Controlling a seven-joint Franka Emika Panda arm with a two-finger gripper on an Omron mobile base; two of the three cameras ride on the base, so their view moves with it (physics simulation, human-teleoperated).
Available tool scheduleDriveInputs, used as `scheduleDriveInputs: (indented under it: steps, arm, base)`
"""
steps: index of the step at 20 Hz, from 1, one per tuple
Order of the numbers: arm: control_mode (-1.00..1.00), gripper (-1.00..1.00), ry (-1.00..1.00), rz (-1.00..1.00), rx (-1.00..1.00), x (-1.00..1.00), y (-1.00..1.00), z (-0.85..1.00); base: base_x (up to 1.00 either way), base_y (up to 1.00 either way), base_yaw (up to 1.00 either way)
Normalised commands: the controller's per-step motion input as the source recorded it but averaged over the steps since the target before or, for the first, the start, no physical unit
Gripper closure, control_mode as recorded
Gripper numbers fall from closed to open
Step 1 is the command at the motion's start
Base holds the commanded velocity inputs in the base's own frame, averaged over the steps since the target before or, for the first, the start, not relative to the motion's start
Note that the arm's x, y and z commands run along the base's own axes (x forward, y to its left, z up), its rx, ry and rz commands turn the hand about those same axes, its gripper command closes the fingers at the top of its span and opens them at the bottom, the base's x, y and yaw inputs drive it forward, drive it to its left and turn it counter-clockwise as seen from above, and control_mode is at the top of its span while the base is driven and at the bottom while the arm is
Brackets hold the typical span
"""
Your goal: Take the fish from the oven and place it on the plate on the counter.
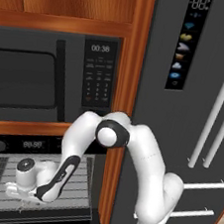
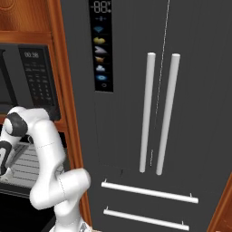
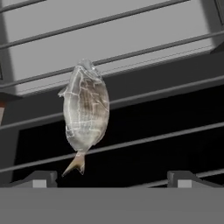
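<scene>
Now reaching into black wall oven (image 1: 33, 193); gripper (image 3: 111, 178) spread wide, 2 fingertips (image 3: 41, 178) empty, straddling below pale flat fish (image 3: 85, 114) on wire rack (image 3: 166, 92), ready for grasp.

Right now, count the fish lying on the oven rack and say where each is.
1. The fish lies on the oven's wire rack, just ahead of the open gripper, left of its centre. Others could be hidden outside the hand view.

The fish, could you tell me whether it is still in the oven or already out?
In. The fish lies on the oven's wire rack, with the open gripper just before it, not gripping.
</scene>
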Motion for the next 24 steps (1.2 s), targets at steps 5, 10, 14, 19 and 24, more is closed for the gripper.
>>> scheduleDriveInputs:
  steps: [5, 10, 14, 19, 24]
  arm:
    - [-1.00, -1.00, 0.00, 0.01, 0.00, 0.23, 0.23, -0.30]
    - [-1.00, -1.00, 0.00, 0.01, -0.03, 0.31, 0.35, -0.37]
    - [-1.00, -1.00, 0.00, 0.00, -0.02, 0.23, 0.33, -0.34]
    - [-1.00, -1.00, 0.00, 0.01, 0.00, 0.26, 0.06, -0.35]
    - [-1.00, 1.00, 0.00, 0.00, 0.00, 0.04, 0.07, -0.45]
  base:
    - [0.00, 0.00, 0.00]
    - [0.00, 0.00, 0.00]
    - [0.00, 0.00, 0.00]
    - [0.00, 0.00, 0.00]
    - [0.00, 0.00, 0.00]
